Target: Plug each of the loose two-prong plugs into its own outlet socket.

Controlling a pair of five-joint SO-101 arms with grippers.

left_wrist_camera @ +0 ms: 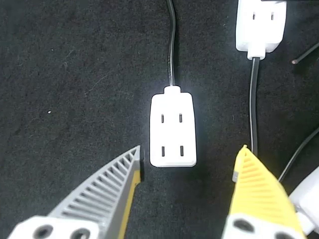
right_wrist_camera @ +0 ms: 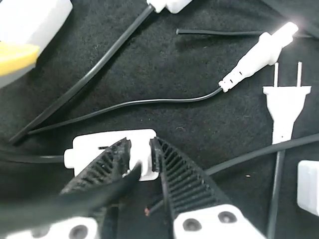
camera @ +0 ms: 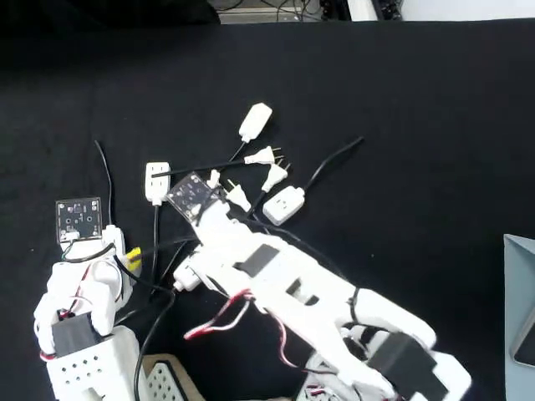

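Nearest us: right gripper (right_wrist_camera: 140, 144) nips one end of a white plug (right_wrist_camera: 84, 149), jaws nearly closed on it (to carry it, we judge) | left gripper (left_wrist_camera: 190, 149) gapes wide, empty, framing the outlet socket (left_wrist_camera: 173, 130) flat on the black table (camera: 418, 100), placed to steady it.

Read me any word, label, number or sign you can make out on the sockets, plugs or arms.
No text can be read in these views.
Outlet socket: plain white face with slots, no print.
Two-prong plug: plain white, no marking.
Square board at an arm's tip: pale dots, too small to read as characters.
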